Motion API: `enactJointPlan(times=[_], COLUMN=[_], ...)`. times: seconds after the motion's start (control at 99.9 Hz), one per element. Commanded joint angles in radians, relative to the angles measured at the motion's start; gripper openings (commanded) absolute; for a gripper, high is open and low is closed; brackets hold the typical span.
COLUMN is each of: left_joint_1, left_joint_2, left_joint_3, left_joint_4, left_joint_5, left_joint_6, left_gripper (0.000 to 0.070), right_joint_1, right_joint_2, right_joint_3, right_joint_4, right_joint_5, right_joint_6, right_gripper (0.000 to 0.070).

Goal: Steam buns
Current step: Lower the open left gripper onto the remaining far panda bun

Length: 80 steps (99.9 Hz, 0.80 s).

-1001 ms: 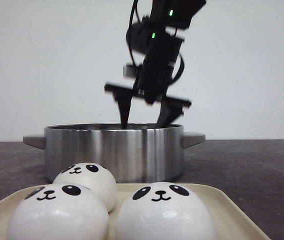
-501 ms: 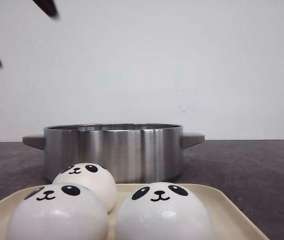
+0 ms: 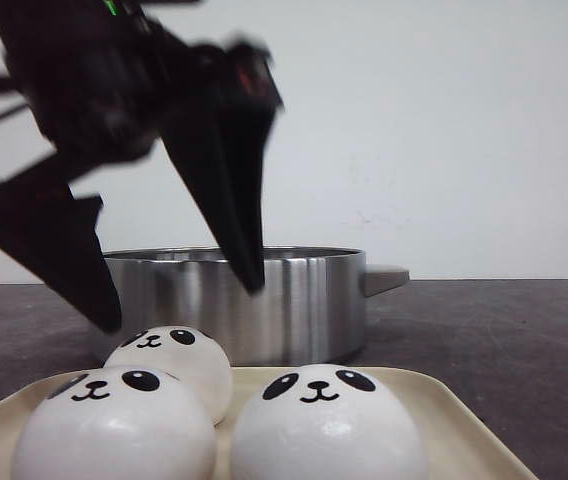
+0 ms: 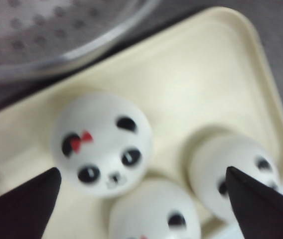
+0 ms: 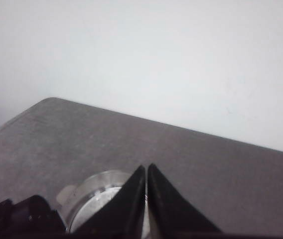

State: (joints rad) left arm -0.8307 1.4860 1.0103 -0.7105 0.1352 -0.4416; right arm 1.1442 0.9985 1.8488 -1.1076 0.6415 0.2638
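While the right jaws [image 5: 146, 199] stay pressed together far off, the left jaws [image 3: 179, 300] hang released directly above the buns [image 3: 169, 355] on the tray [image 3: 454, 410], at 6 o'clock from the pot [image 3: 294, 300].

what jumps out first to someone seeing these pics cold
The left gripper fills the near left of the front view, a big blurred black shape with its fingers spread wide above the buns. Below it, three white panda-faced buns sit on a cream tray at the front, and a shiny steel pot stands right behind the tray. From the right wrist view, the right gripper has its fingers pressed together, empty.
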Motion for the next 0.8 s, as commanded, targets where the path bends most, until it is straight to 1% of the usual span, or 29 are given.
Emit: enactJointPlan(times=[0.0,0.18,0.351,0.411,0.431,0.461,0.511,0.541,0.581,0.681,0.691,0.791], left_joint_1=[-0.014,-0.013,-0.013,-0.013,-0.013,-0.013,-0.013,-0.013,-0.013,-0.013,-0.013,-0.013], left_joint_2=[0.031,0.093,0.137,0.147,0.149,0.151,0.152,0.152,0.152,0.152,0.152,0.151], left_joint_3=[0.011,0.011,0.011,0.011,0.011,0.011,0.011,0.011,0.011,0.011,0.011,0.011], left_joint_4=[0.027,0.05,0.041,0.042,0.042,0.042,0.042,0.043,0.043,0.037,0.035,0.026], left_joint_5=[-0.014,-0.047,-0.05,-0.05,-0.05,-0.05,-0.051,-0.052,-0.054,-0.054,-0.055,-0.059], left_joint_6=[-0.051,-0.061,-0.061,-0.061,-0.061,-0.061,-0.06,-0.056,-0.053,-0.04,-0.036,-0.014], left_gripper=[0.0631,0.0625,0.0625,0.0614,0.0596,0.0543,0.0419,0.0323,0.0222,0.0037,0.0006,0.0], right_joint_1=[0.013,0.013,0.013,0.013,0.013,0.013,0.013,0.013,0.013,0.013,0.013,0.013], right_joint_2=[0.01,0.004,0.005,0.005,0.005,0.005,0.005,0.005,0.005,0.005,0.005,0.005], right_joint_3=[0.016,0.016,0.016,0.016,0.016,0.016,0.016,0.016,0.016,0.016,0.016,0.016], right_joint_4=[-0.013,-0.052,-0.069,-0.072,-0.072,-0.073,-0.075,-0.076,-0.077,-0.081,-0.082,-0.087], right_joint_5=[0.012,0.015,0.014,0.015,0.015,0.015,0.015,0.016,0.016,0.016,0.017,0.018], right_joint_6=[0.032,0.045,0.047,0.047,0.047,0.047,0.047,0.047,0.047,0.047,0.047,0.047], right_gripper=[0.0001,0.0001,0.0,0.0,0.0001,0.0001,0.0001,0.0,0.0001,0.0,0.0001,0.0001])
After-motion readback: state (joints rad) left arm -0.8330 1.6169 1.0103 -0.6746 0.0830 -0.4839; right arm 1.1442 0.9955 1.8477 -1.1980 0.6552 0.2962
